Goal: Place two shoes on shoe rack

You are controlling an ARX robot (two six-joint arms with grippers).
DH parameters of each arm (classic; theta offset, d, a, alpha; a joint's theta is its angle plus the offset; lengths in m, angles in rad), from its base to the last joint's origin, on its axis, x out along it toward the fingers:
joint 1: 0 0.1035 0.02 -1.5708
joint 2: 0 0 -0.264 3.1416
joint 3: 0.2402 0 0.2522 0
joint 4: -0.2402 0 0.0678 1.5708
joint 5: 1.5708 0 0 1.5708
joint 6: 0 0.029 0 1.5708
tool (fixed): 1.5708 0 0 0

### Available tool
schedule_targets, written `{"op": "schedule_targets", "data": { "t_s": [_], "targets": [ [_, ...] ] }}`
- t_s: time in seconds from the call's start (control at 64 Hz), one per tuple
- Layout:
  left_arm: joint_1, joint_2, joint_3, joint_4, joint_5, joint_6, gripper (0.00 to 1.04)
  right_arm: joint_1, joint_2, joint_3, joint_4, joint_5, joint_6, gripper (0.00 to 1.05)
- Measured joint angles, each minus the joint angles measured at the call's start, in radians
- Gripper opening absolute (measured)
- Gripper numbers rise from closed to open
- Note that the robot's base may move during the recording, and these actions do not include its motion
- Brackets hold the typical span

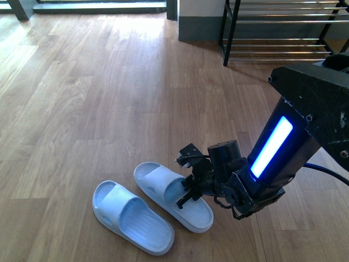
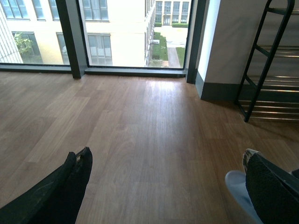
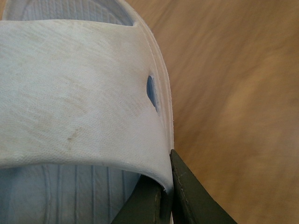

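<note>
– Two slides, position?
– Left-hand slide [image 1: 131, 218] and right-hand slide [image 1: 159, 181], both pale blue, side by side on the wood floor [image 1: 82, 109], lower centre of the front view. Shoe rack [image 1: 283, 22] upper right, well apart.
– Right gripper [image 1: 184, 197]?
– At the right-hand slide's strap [image 3: 84, 93]. Wrist view: strap edge pinched between narrow fingers [image 3: 196, 196], one under, one outside.
– Left gripper [image 2: 166, 154]?
– Fingers spread wide, holding nothing, over bare floor.

Sandals [image 1: 133, 218] pale blue; rack [image 1: 227, 33] black, silver rods; floor [image 1: 82, 109] brown woodgrain.
</note>
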Motion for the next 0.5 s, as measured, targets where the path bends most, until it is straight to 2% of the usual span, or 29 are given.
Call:
{"op": "schedule_targets", "data": {
  "t_s": [0.125, 0.234, 0.344, 0.5],
  "targets": [
    [0.0, 0.0, 0.0, 0.0, 0.0, 0.0, 0.95, -0.067, -0.24, -0.209, 0.106, 0.049, 0.026, 0.02],
    [0.0, 0.0, 0.0, 0.0, 0.0, 0.0, 0.95, -0.123, -0.447, -0.389, 0.146, 0.034, 0.026, 0.02],
    [0.0, 0.0, 0.0, 0.0, 0.0, 0.0, 0.95, -0.174, -0.657, -0.561, 0.135, -0.007, 0.026, 0.02],
    [0.0, 0.0, 0.0, 0.0, 0.0, 0.0, 0.95, -0.249, -0.965, -0.745, 0.026, -0.044, 0.027, 0.02]
  ]
}}
